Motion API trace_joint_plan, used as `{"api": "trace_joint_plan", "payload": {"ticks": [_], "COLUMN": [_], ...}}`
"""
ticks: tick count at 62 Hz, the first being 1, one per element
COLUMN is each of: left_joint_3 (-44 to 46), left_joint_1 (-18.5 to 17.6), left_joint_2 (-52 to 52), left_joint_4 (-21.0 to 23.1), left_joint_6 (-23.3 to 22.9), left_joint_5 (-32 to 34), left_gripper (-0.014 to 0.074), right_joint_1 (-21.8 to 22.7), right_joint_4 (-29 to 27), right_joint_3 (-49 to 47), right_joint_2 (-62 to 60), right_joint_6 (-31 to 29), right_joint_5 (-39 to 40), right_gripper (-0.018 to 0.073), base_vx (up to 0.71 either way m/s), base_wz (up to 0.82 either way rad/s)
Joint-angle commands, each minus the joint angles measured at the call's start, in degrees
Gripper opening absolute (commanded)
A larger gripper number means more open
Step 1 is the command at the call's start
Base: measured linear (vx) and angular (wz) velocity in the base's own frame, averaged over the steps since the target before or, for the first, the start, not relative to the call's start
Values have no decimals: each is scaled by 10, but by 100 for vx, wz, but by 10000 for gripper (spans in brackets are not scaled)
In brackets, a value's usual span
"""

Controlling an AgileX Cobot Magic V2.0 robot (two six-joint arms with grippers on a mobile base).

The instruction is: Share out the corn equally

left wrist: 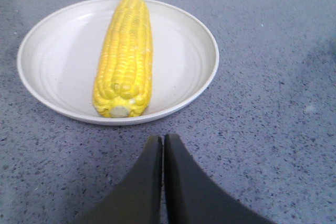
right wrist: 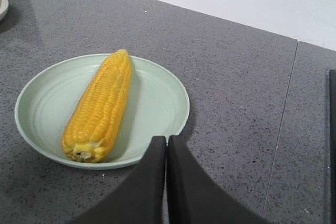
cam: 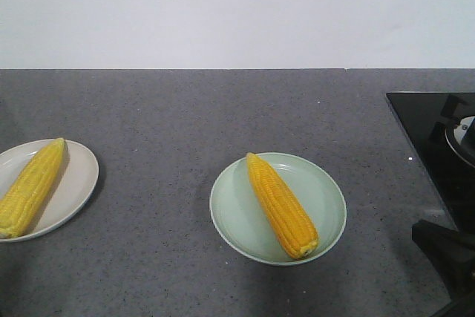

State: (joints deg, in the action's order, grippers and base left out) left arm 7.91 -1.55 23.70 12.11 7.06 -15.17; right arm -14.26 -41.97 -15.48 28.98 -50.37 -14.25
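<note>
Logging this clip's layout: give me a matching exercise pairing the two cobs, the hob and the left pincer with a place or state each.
Column one:
1. paler yellow cob
2. deeper orange-yellow cob
3. black hob
4. left pincer

Column two:
A. at the counter's right edge
B. on the white plate
C. shut, empty, just short of the white plate's rim
D. on the green plate

Pairs: 1-B, 2-D, 3-A, 4-C
</note>
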Motion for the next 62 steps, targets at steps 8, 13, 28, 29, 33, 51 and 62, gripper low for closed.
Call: {"api": "trace_joint_plan", "payload": {"ticks": [8,13,28,29,33,51,62], "left_joint_3": [-61,-80,-103,-103,-103,-103,-103], "left_joint_1": [0,0,0,0,0,0,0], "left_joint_2": [-97,-132,-223,-227,-247,-254,-253], "left_joint_4": [-38,-54,-82,-84,-85,-85,-85], "left_joint_6": [-11,-11,-11,-11,-11,-11,-11], "left_joint_5": [96,103,104,106,112,142,142], "left_gripper": [-6,-6,-6,-6,-6,-6,-6], "right_joint_1": [3,3,3,3,3,3,3], "right_joint_4": [-7,-7,-7,-7,-7,-7,-7], "right_joint_3": [-15,-15,-15,-15,-15,-15,-15], "right_joint_2": [2,2,2,2,2,2,2], "right_joint_6": [-5,-5,-5,-5,-5,-5,-5], "right_joint_5": [28,28,28,28,27,27,26], "right_gripper": [-6,-6,-6,-6,-6,-6,-6], "base_vx": [0,0,0,0,0,0,0], "base_wz": [0,0,0,0,0,0,0]}}
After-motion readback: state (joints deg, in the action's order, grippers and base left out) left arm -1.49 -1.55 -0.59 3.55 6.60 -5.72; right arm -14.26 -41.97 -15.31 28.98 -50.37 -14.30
